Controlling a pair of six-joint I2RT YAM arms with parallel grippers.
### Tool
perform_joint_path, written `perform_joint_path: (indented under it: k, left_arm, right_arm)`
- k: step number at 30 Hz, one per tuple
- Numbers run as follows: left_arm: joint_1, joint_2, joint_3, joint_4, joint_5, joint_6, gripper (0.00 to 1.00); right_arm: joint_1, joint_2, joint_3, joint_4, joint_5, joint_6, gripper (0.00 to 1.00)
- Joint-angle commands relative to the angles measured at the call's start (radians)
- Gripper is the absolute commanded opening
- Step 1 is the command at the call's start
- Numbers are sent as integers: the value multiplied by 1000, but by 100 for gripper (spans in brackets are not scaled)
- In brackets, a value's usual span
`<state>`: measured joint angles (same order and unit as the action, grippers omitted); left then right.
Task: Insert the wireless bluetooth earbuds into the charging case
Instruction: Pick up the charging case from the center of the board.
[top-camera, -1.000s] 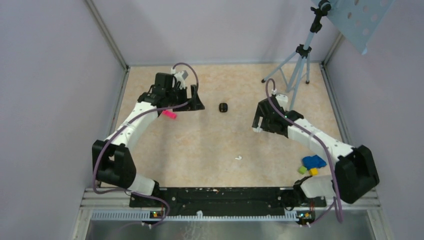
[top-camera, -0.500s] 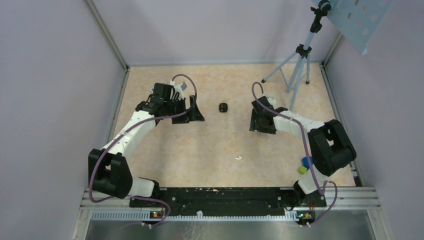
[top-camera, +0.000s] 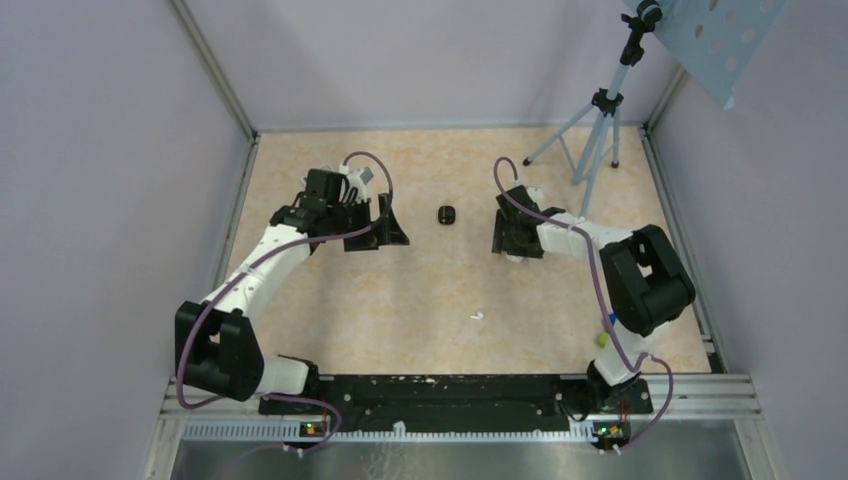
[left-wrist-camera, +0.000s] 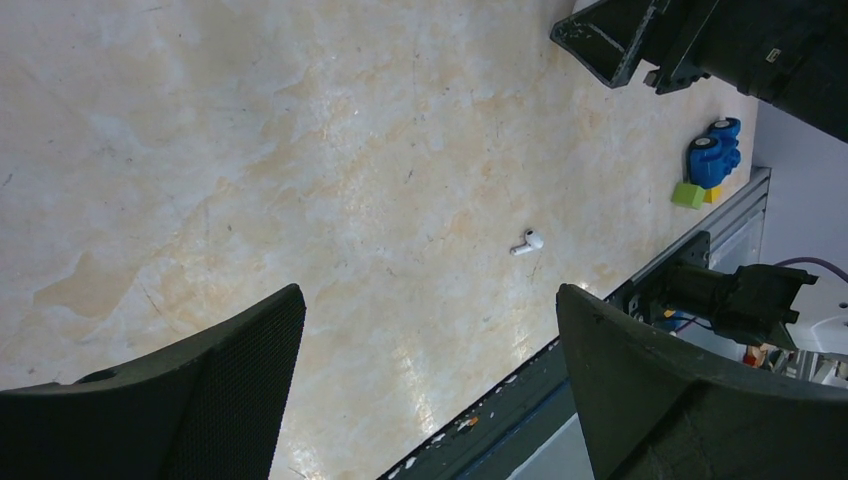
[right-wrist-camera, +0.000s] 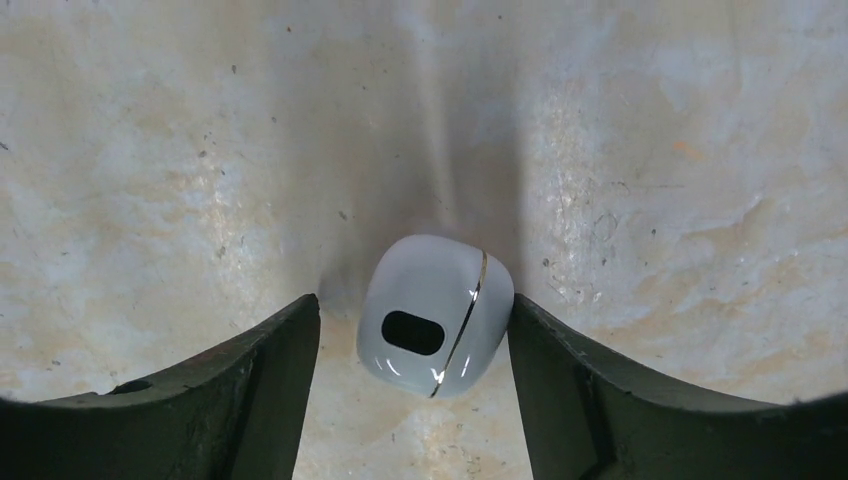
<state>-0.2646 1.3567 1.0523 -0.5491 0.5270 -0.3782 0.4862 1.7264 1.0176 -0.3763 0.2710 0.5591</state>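
Observation:
A white charging case (right-wrist-camera: 435, 315) lies on the table between my right gripper's (right-wrist-camera: 415, 298) fingers, its dark oval port facing the camera. The right-hand finger (right-wrist-camera: 560, 370) touches the case. A narrow strip of table shows between the case and the left-hand finger (right-wrist-camera: 260, 380), so the gripper stands open around it. From above, the right gripper (top-camera: 512, 248) hides most of the case. One white earbud (top-camera: 477, 316) lies alone mid-table and also shows in the left wrist view as a small stemmed earbud (left-wrist-camera: 527, 241). My left gripper (top-camera: 385, 232) hangs wide open and empty (left-wrist-camera: 430, 290).
A small black object (top-camera: 447, 215) sits between the two grippers. A tripod (top-camera: 595, 130) stands at the back right. Blue (left-wrist-camera: 712, 160) and green (left-wrist-camera: 688, 195) toy blocks lie near the right arm's base. Walls enclose the table on three sides.
My right arm folded in and carried its gripper left, and the jaws narrowed around the white case. My left gripper opened fully and shifted slightly; the pink block no longer shows.

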Motion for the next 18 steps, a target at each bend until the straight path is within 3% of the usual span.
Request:
perform_joint_path:
  k: [1, 5, 15, 18]
  left_arm:
    - [-4, -33, -31, 35, 23, -23, 99]
    - [-5, -41, -45, 36, 32, -27, 99]
    - [-16, -32, -73, 47, 33, -48, 99]
    - [-24, -31, -78, 53, 28, -61, 98]
  right_arm:
    - [-11, 31, 38, 31, -5, 1, 67]
    - [-6, 39, 61, 20, -53, -13, 53]
    - [47, 10, 70, -71, -22, -27, 58]
    - [84, -7, 58, -58, -71, -32, 50]
